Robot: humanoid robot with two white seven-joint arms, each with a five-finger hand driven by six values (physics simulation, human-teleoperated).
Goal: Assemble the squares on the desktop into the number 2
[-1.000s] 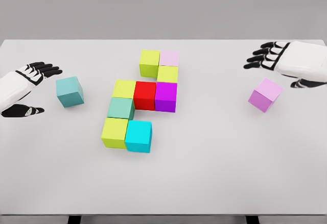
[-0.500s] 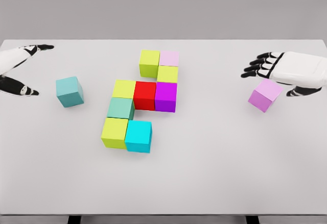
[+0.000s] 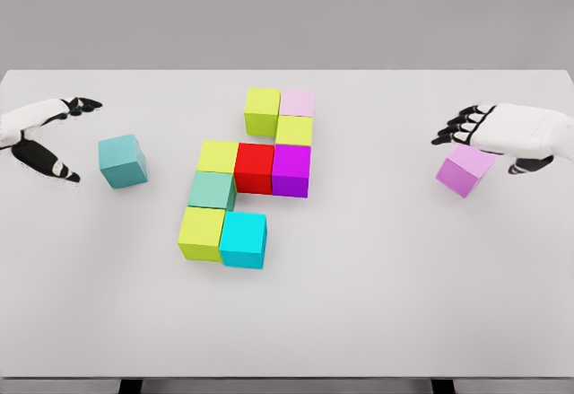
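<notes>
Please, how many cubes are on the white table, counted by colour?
Yellow-green cubes: 4
Teal cubes: 2
Pale pink cube: 1
Red cube: 1
Magenta cube: 1
Cyan cube: 1
Lilac cube: 1
Total: 11

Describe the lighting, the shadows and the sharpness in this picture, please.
Head view: the light is soft and even, with no glare on the matte white table. The coloured cubes, such as the bright cyan cube, cast only faint shadows. The image is slightly soft, so the dark fingers of the left hand and the right hand look a little smeared. No distortion is evident.
</notes>
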